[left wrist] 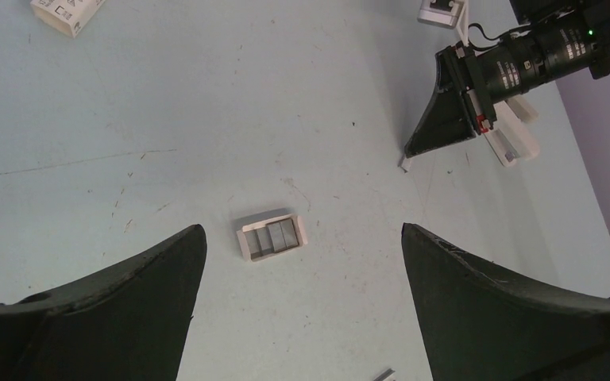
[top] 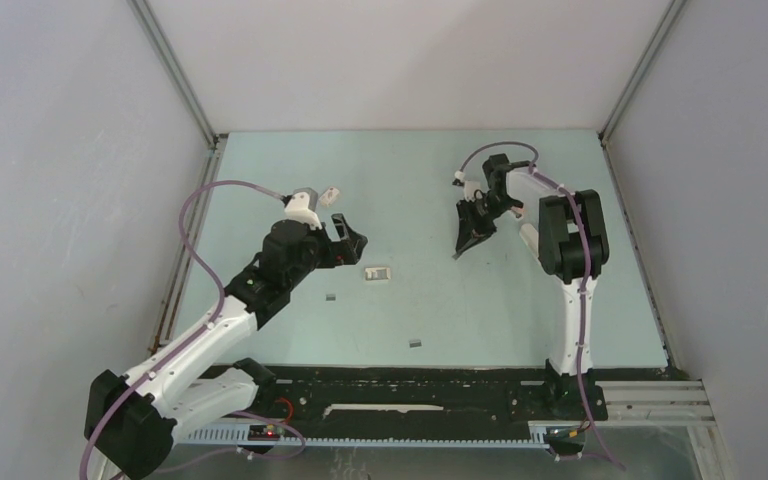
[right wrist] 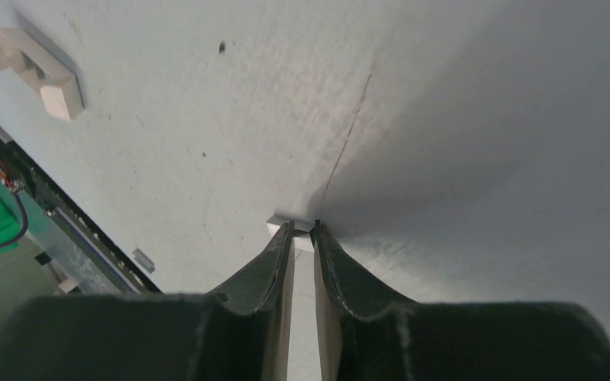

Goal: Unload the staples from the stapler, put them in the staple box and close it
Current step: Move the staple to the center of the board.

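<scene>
Pale green table (top: pixel 440 310) carries the items under review. The staples (top: pixel 331 296) show as short dark grey strips lying flat on the surface: one sits left of centre, and a second strip (top: pixel 415 343) lies nearer, close to the black rail (top: pixel 410 385) at the near edge. Between them and slightly farther back rests a small white frame (left wrist: pixel 245 242) with dark grey bars (left wrist: pixel 274 235) laid side by side inside it. Whether those bars are loose in it cannot be told. The left gripper (top: pixel 350 233) hangs over the table just to the far left of this frame, its fingers spread wide apart and holding nothing; in the left wrist view the frame sits on the table between the two fingers, touching neither. A small white box (left wrist: pixel 63 12) lies farther back on the left. The right gripper (right wrist: pixel 302 230) is far right, well apart from the loose strips, and points steeply down. Its fingers are drawn almost together on a thin white strip (right wrist: pixel 302 278) running between them, and the tip of that piece rests on the table just past the fingertips. What the white strip belongs to cannot be determined.
</scene>
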Controlling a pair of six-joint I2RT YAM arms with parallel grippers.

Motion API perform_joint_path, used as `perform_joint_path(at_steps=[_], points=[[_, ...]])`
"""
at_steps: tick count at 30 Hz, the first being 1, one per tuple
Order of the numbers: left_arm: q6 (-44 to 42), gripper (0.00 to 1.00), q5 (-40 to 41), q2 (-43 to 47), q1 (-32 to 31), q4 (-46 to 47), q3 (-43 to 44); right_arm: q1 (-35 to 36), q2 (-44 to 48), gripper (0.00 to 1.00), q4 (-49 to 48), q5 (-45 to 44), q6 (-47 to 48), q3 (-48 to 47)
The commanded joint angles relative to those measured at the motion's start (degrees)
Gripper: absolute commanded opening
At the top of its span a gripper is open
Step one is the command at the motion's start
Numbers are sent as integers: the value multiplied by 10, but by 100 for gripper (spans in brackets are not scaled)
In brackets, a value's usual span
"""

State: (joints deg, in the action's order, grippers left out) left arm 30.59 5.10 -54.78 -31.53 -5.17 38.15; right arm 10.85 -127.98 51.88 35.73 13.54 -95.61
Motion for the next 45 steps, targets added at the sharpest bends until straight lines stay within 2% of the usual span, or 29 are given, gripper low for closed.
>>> perform_joint_path(at_steps=[1,6,18,25,32,39,45], points=[[3,98,-8,2,2,17,-4,16,36,22,6,1,7,39],[3,98,-10,0,2,20,-4,41,70,21,-9,8,1,84],[7,98,-47,-15,2,41,-5,152,110,21,-51,36,-44,135],[12,98,-77,-24,2,48,-8,182,135,26,-58,69,-57,139],[14,98,-93,-30,1,50,-8,147,183,36,-42,76,-11,140],[28,98,-102,-60,-11,32,10,81,248,37,12,132,91,143],[31,97,-70,-90,-57,-23,45,20,312,38,12,172,130,178]])
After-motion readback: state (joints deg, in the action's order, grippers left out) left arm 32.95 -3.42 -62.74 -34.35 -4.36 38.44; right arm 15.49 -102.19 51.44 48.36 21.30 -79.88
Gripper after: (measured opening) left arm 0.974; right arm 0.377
